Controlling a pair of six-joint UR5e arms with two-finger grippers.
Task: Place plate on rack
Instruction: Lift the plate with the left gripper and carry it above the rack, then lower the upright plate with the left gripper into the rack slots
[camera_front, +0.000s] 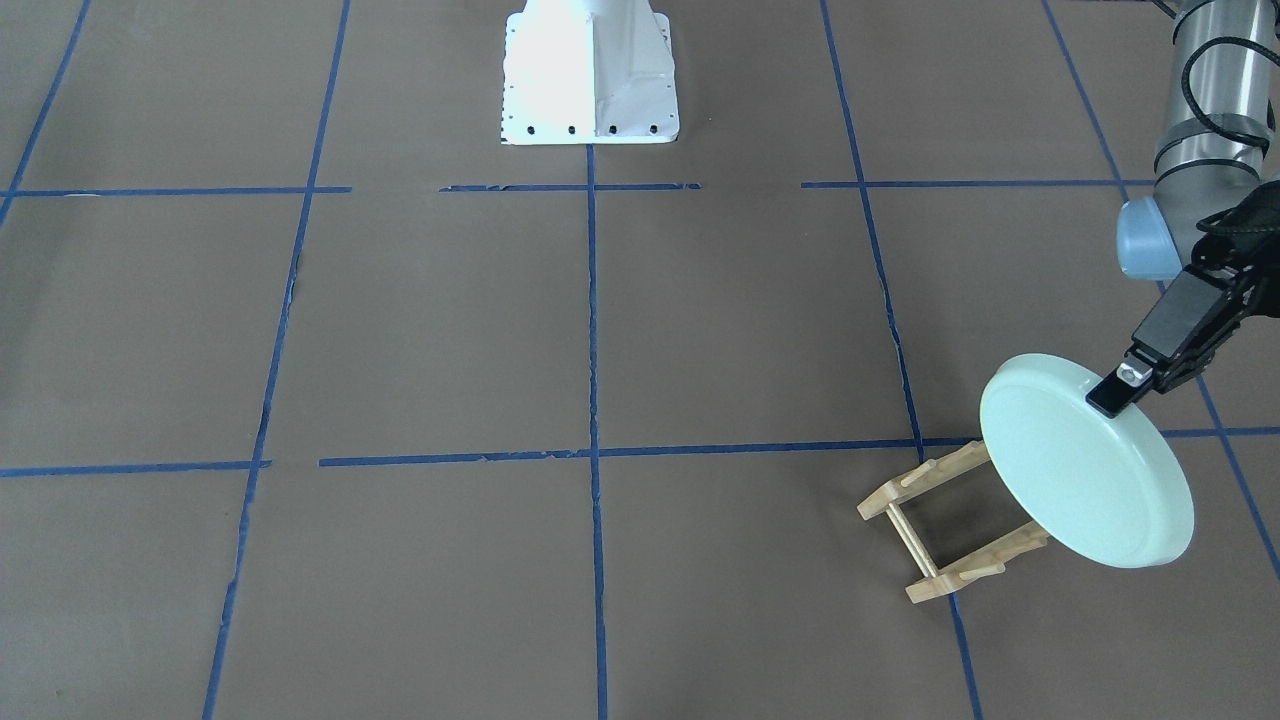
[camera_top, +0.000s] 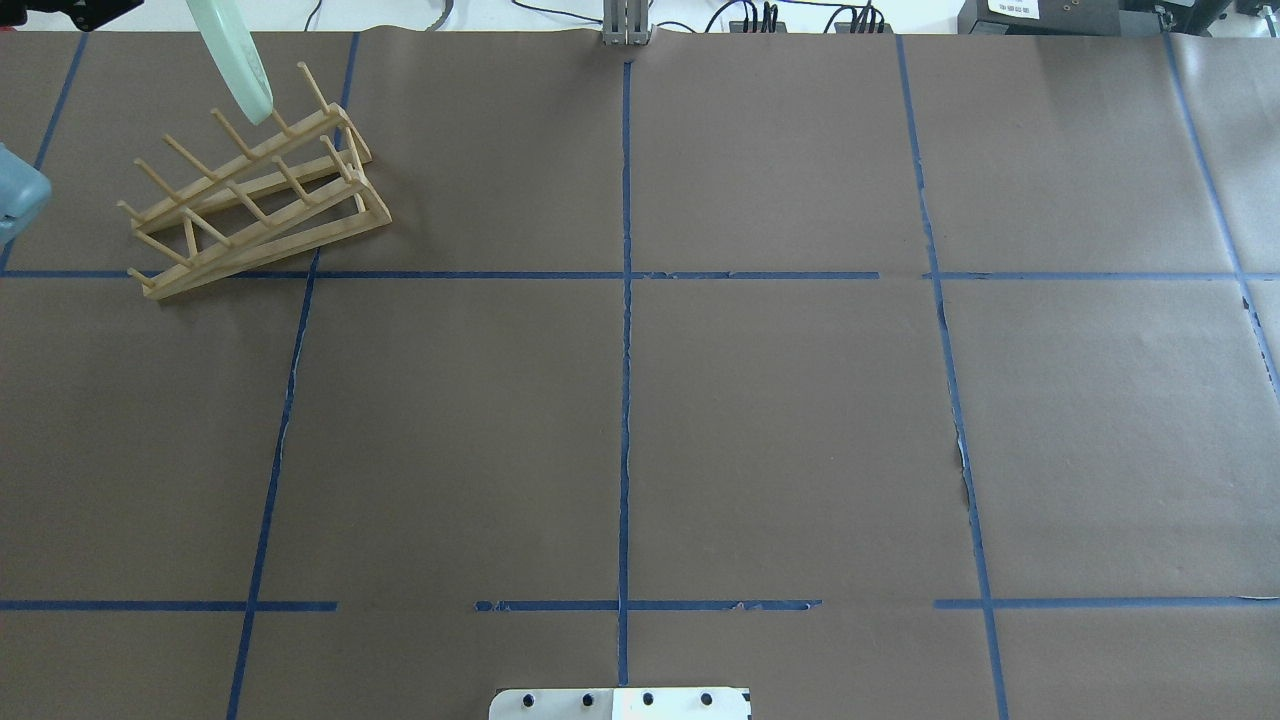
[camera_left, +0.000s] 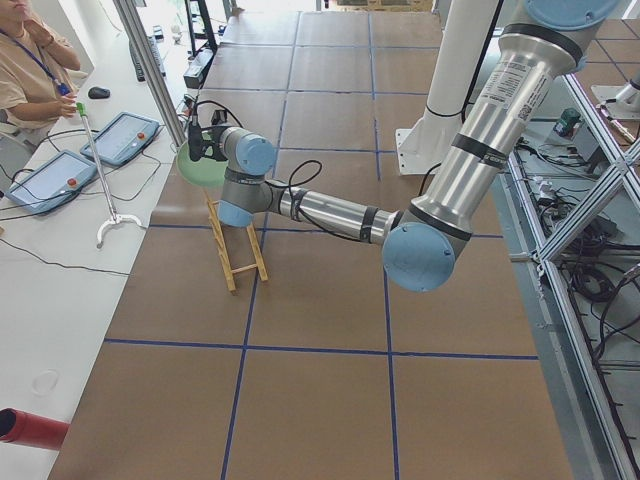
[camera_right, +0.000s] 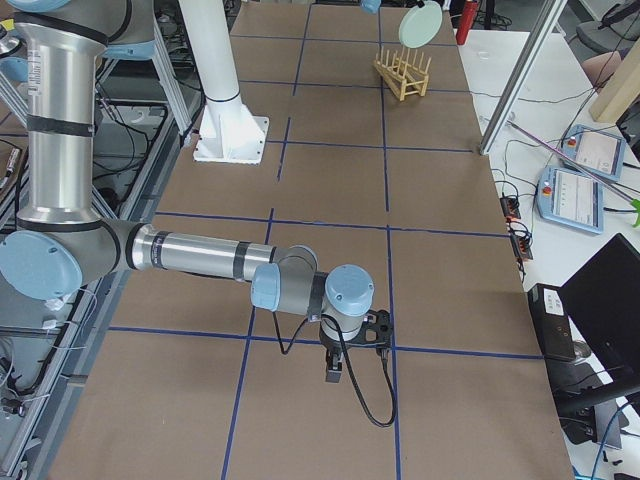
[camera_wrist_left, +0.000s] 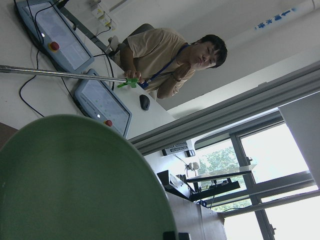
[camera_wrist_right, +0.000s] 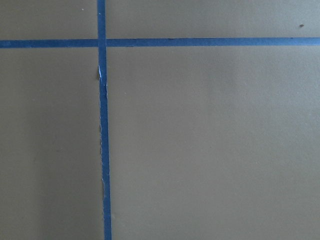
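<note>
The pale mint-green plate (camera_front: 1085, 470) is held on edge, tilted, in my left gripper (camera_front: 1115, 392), which is shut on its upper rim. It hangs over the end of the light-wood rack (camera_front: 940, 530) that is nearest my left arm. In the overhead view the plate's (camera_top: 235, 60) lower edge is at the rack's (camera_top: 250, 200) far pegs; I cannot tell if they touch. The left wrist view shows the plate's face (camera_wrist_left: 75, 180) filling the lower left. My right gripper (camera_right: 335, 370) hangs low over the table far from the rack; I cannot tell if it is open or shut.
Brown paper with blue tape lines (camera_wrist_right: 102, 125) covers the table. The white robot base (camera_front: 590, 80) stands midway along one edge of the table. An operator (camera_left: 30, 70) sits beyond the table end by the rack, with teach pendants (camera_left: 120, 135) on a side table.
</note>
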